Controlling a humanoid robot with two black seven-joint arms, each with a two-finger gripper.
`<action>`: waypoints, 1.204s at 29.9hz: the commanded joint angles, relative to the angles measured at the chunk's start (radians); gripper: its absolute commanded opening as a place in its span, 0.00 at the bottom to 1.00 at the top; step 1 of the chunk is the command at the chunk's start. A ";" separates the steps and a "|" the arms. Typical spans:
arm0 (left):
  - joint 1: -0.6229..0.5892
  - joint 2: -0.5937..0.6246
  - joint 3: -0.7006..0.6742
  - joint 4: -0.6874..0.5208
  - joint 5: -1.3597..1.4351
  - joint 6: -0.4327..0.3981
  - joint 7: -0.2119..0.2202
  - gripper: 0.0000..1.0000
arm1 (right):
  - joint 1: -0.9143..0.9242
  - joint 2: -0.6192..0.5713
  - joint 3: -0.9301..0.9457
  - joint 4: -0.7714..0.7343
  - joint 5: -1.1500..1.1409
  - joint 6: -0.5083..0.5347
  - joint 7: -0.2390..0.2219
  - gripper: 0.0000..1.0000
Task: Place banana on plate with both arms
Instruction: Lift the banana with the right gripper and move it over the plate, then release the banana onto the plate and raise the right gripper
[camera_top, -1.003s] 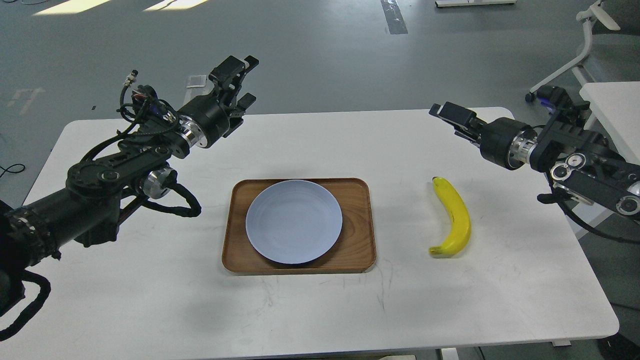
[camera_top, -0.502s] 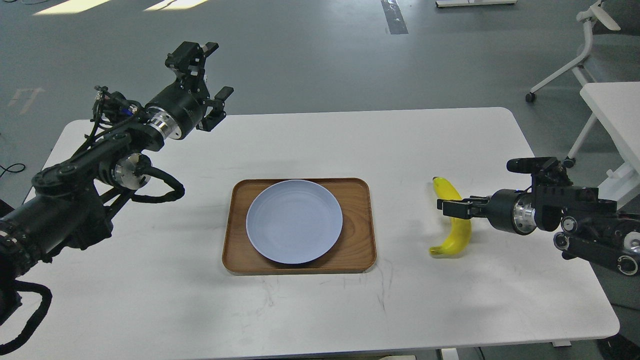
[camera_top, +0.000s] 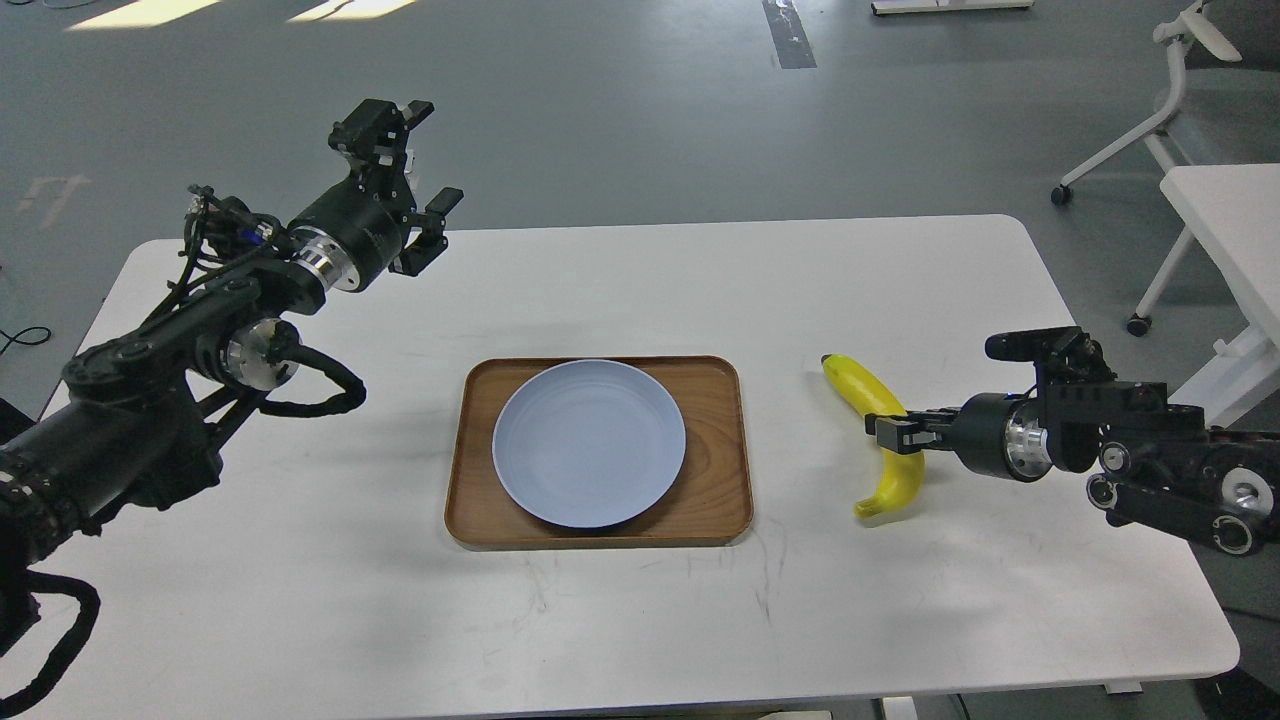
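Observation:
The yellow banana is held just above the white table right of the tray, its far tip swung toward the tray. My right gripper comes in low from the right and is shut across the banana's middle. The pale blue-grey plate sits empty on the brown wooden tray at the table's centre. My left gripper is raised above the table's far left edge, well away from the plate, with its fingers spread open and nothing in them.
The white table carries only the tray and plate. A second white table and a white chair base stand off to the right, beyond the table's right edge.
My right gripper dropped from above the table's far right to the banana, closed on its middle and shifted it left, turning its far tip toward the tray. My left arm swung left and back.

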 joint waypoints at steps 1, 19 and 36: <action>0.001 -0.002 0.000 0.000 0.003 0.002 -0.004 0.98 | 0.059 0.010 -0.005 0.005 0.000 -0.002 0.045 0.00; 0.005 0.038 -0.010 -0.001 -0.005 -0.002 0.007 0.98 | 0.356 0.554 -0.312 -0.243 -0.034 -0.077 0.213 0.00; 0.011 0.052 -0.006 -0.011 -0.011 0.002 0.004 0.98 | 0.308 0.648 -0.277 -0.343 0.107 -0.081 0.200 1.00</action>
